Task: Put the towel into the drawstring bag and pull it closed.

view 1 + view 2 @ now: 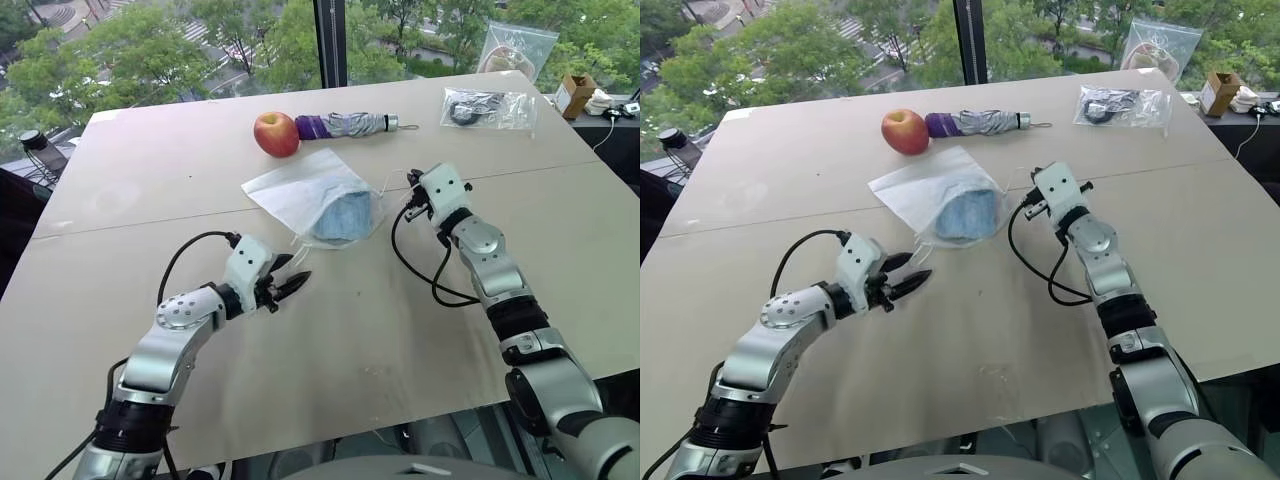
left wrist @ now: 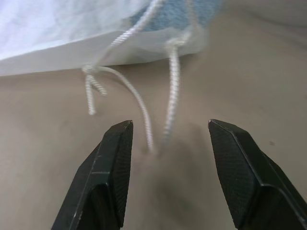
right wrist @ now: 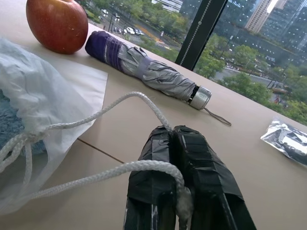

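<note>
nearest to me, the left gripper (image 1: 292, 282) hangs low over the bare table (image 1: 380, 340), fingers about half apart and empty, pointed at the loose cord ends (image 2: 144, 110) trailing from the near side of the drawstring bag (image 1: 300, 195). across from it the right gripper (image 3: 180, 158) is shut tight on the other cord loop (image 3: 120, 108), just beside the bag's mouth. the light-blue towel (image 1: 345, 218) already sits inside the white pouch, bunched at the open end and showing through the thin fabric.

my worry is that left-side cord: it is thin and limp and lies flat on the tabletop, so the fingers could close on nothing or scrape the surface. if only the right side pulls, i'd guess the whole light bag slides toward it instead of cinching, and the towel so near the mouth could bulge out.

room is good: open table on the near side of the bag and to both sides. the apple (image 1: 277, 133) and folded umbrella (image 1: 345, 125) lie just beyond the bag, the zip bag (image 1: 488, 107) well apart, and the table edges are far off.
</note>
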